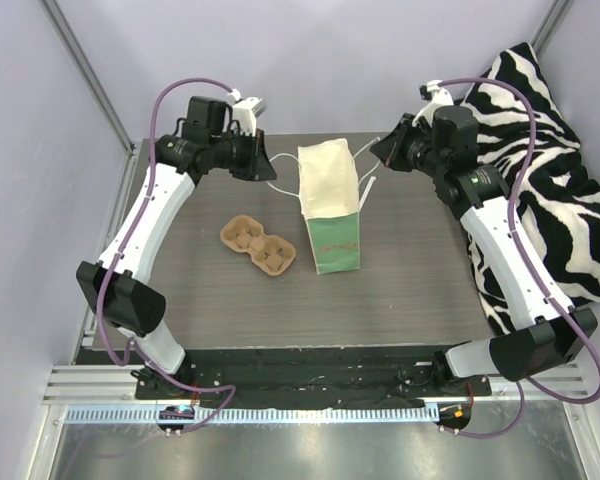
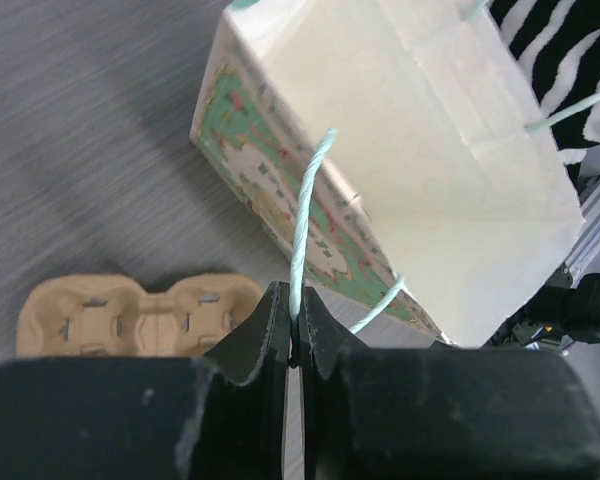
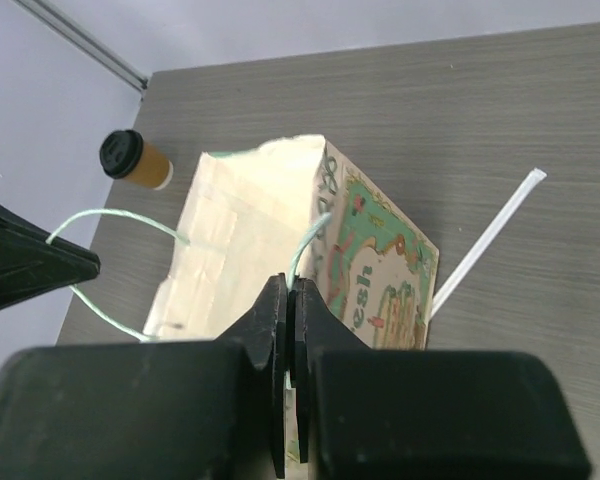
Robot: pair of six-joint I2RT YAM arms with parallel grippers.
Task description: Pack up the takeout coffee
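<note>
In the left wrist view, the left gripper (image 2: 292, 300) fills the bottom of the frame. Its black fingers (image 2: 250, 345) are clenched on the pale green left handle (image 2: 305, 210) of the paper bag (image 2: 430, 150). The bag's cream interior faces this camera, with the printed green side beside it. The brown pulp carrier (image 2: 140, 315) lies on the table just beyond the fingers, with the zebra-print cloth (image 2: 570, 60) at the top right corner.

In the right wrist view, the right gripper (image 3: 288, 290) is pinched shut on the right handle (image 3: 305, 250). The bag mouth is spread between the two taut strings. Only this view shows the takeout coffee (image 3: 135, 160). It is a small tan cup with a round black lid (image 3: 120, 152) and a white band at the end away from the lid. It sits on the grey table (image 3: 480, 120) beyond the bag, apart from it, near the table's corner by the metal post. Whether the cup stands or lies cannot be told. A white straw (image 3: 485, 245) lies on the table beside the bag.

The top camera shows the grip on the strings but not the cup. It does show the bag standing upright mid-table between both arms. The carrier sits just to the bag's left, and the cloth is heaped along the table's right edge.
</note>
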